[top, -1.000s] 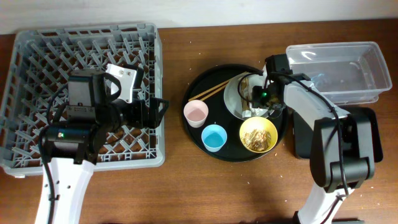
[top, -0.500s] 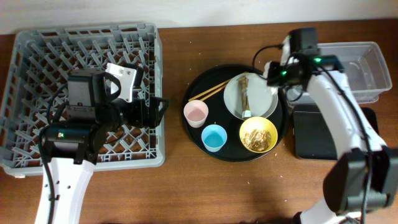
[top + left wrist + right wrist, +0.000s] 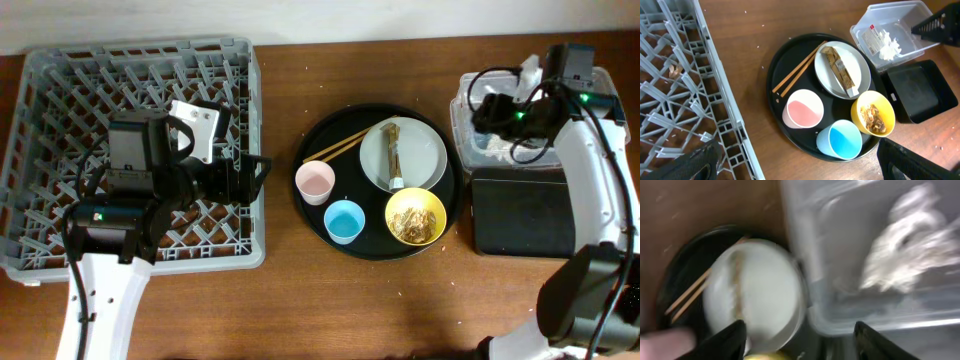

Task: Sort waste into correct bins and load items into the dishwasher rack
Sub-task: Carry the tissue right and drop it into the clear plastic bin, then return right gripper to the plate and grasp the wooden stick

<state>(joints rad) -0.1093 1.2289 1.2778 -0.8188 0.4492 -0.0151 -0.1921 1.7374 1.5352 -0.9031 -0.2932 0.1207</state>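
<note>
We can read no words, brands or numbers anywhere. The only printing we find is on a white sticker (image 3: 871, 38) on the clear tub (image 3: 900, 15), at the tub's left end as the left wrist view shows it. It carries a small red mark and lines too fine to make out.

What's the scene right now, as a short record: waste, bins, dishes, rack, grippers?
white paper scrap: in clear tub
food leftovers: in yellow bowl
brown scrap: on plate
pink cup, blue cup, chopsticks, bowl, plate: on round black tray
dishwasher rack: no dishes visible
left gripper: open, over rack
right gripper: open, over tub
</note>
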